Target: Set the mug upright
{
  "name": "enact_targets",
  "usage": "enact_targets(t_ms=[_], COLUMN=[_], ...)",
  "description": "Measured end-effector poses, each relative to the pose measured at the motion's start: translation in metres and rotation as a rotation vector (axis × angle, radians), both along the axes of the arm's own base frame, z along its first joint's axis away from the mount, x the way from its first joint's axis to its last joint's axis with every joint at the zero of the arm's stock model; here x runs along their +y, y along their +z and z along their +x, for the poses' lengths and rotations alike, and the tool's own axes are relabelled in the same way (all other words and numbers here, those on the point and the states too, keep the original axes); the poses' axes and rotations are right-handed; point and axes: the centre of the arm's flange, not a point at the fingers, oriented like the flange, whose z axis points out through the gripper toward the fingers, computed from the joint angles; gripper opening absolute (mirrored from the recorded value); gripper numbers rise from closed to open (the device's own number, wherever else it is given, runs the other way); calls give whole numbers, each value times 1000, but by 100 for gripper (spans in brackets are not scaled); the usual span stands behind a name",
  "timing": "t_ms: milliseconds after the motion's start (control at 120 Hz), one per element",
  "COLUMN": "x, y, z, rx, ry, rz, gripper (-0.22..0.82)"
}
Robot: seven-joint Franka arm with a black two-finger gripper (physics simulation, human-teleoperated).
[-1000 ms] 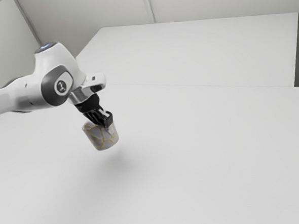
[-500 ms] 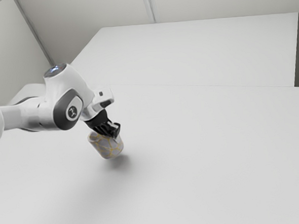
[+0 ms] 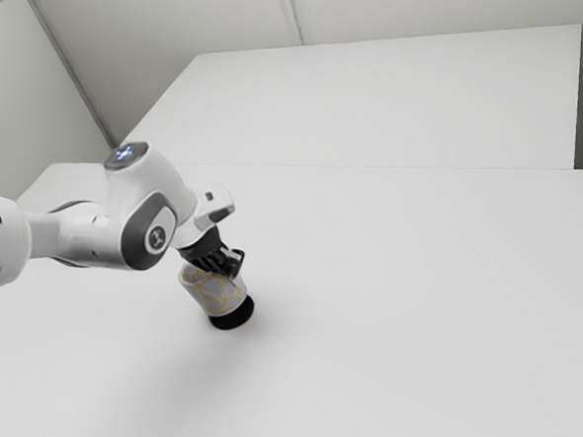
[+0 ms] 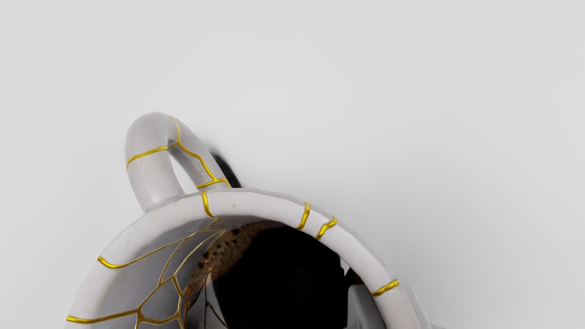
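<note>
1. Worktop (image 3: 406,311): broad, pale, under mug. Gives the base somewhere flat to stand, presumably why mug is held low over it.
2. Arm (image 3: 157,202): reaches in from mug's side nearest the exterior view's left, hand angled down. Likely angled so the jaws can take the wall through the mouth, leaving the base free to land.
3. Mug (image 3: 215,291): in the jaws, leaning, not upright. Mouth tips toward the exterior view's left, base points down at worktop. Base touching or just above? Can't tell.
4. Shadow (image 3: 233,318): black, tight under mug's base, so base is very near worktop at least. Tilt still needs taking out before letting go, I'd say; release at this lean might rock or topple it.
5. Jaws: pinching mug's wall at the rim (image 4: 256,203). One fingertip (image 4: 361,304) inside the mouth, the other fingertip (image 4: 417,304) outside. So mug hangs off one stretch of wall, most of its body to one side of the pinch, base beyond the tips.
6. Handle (image 4: 148,146): sticks out from mug's wall, well round the rim from the pinch. Not gripped; probably out of the way for setting down.
</note>
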Motion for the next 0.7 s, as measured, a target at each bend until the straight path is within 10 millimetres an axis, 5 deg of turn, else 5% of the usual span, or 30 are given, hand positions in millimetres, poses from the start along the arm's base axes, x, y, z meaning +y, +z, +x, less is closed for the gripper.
enact_targets(t_ms=[467,700], x=[0,-7], y=[-25,-19], z=[5,4], rx=[29,19], ry=[31,16], rz=[2,-7], gripper=[-17,18])
